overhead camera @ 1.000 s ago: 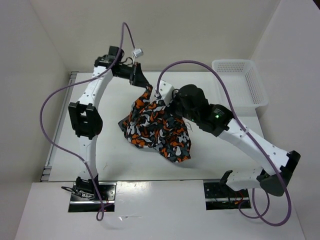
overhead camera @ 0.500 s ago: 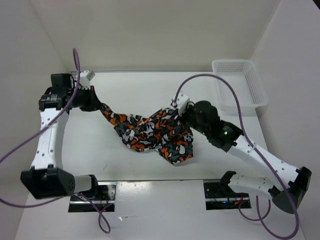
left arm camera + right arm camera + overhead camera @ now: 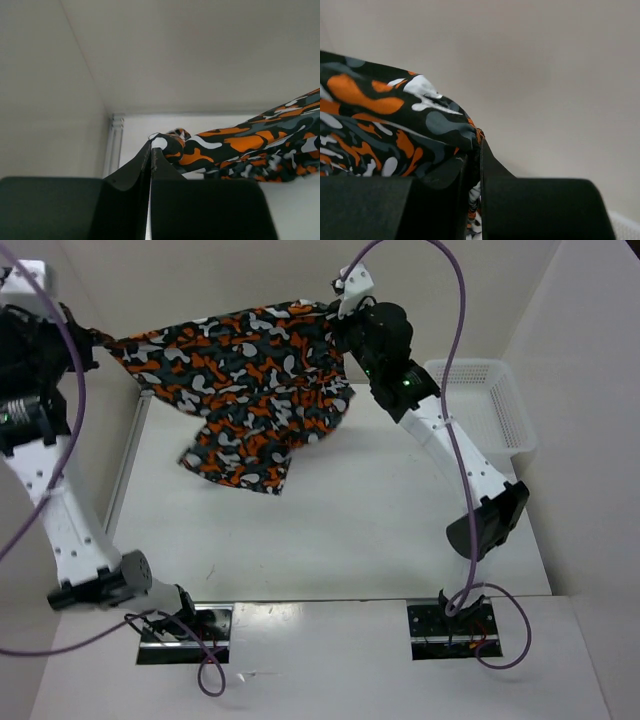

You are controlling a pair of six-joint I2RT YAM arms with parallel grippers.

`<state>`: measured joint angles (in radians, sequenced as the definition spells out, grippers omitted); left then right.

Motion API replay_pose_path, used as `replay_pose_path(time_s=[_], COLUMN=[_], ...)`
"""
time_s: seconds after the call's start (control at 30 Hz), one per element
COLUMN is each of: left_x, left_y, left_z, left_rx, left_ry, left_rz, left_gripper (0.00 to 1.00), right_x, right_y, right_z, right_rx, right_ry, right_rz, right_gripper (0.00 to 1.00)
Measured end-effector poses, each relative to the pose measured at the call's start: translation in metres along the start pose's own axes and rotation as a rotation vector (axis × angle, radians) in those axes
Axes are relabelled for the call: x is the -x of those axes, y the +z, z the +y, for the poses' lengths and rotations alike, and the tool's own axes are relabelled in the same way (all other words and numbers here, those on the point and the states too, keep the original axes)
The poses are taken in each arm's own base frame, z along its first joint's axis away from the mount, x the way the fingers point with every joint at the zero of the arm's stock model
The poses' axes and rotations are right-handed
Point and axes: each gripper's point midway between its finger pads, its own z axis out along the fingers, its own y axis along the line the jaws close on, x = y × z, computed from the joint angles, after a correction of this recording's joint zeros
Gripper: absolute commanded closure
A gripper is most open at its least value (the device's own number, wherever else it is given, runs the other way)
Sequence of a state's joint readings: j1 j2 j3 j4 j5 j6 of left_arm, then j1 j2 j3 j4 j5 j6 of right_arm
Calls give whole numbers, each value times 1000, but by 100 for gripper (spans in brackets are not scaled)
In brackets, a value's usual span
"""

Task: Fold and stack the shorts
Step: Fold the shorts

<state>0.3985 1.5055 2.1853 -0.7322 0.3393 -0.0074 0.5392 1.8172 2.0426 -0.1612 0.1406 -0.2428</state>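
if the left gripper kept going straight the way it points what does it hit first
Besides the shorts it pinches, the left gripper would probably meet the back wall; nothing else shows in between, though depth is hard to judge.

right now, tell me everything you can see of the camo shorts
The soft cloth camouflage shorts, blotched orange, dark grey and white, hang spread wide above the white table. The left claw is shut on one top corner and the right claw on the other, so the upper edge runs nearly taut between them. The rest drapes in loose folds; whether its lowest part touches the table cannot be told.
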Motion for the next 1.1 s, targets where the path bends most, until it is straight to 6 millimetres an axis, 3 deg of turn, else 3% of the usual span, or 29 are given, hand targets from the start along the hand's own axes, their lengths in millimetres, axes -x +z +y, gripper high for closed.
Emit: replay_pose_path(time_s=[0.1,0.17,0.2,0.23,0.3,0.43,0.47,0.53,0.6,0.67,0.77,0.87,0.93,1.0,1.07,1.1], left_x=[15,5,-4,-15,-57,-169,-198,-242,-250,-237,-220,-222,-231,-228,-210,-190], left_y=[-58,-88,-98,-104,-102,-89,-91,-106,-125,-141,-157,-137,-105,-59,-6,24], left_z=[-16,-30,-35,-39,-40,-42,-45,-54,-63,-69,-79,-79,-70,-54,-31,-16], left_rx=[16,12,9,5,5,-11,-16,-24,-31,-30,-48,-95,-123,-142,-142,-136], left_ry=[35,42,43,38,7,-110,-142,-200,-216,-191,-157,-171,-212,-247,-251,-231], left_rz=[-87,-101,-101,-92,-13,272,350,494,529,465,369,373,449,510,518,476], left_gripper=[100,100,100,100,100,100,100,100,100,100,100,100,100,100,100,100], right_x=[38,35,21,3,-43,-177,-217,-273,-302,-305,-297,-286,-270,-244,-209,-184], right_y=[-22,-41,-55,-67,-90,-152,-175,-218,-258,-278,-276,-255,-223,-180,-130,-101], right_z=[5,6,9,14,30,75,91,118,139,158,164,163,163,157,141,126], right_rx=[40,73,102,143,252,532,632,809,969,1078,1088,1017,917,784,635,543], right_ry=[-46,-128,-197,-255,-362,-532,-575,-641,-690,-717,-722,-733,-733,-716,-675,-649], right_rz=[-82,-84,-59,-19,70,320,400,521,594,584,546,502,439,370,308,272], right_gripper=[100,100,100,100,100,100,100,100,100,100,100,100,100,100,100,100])
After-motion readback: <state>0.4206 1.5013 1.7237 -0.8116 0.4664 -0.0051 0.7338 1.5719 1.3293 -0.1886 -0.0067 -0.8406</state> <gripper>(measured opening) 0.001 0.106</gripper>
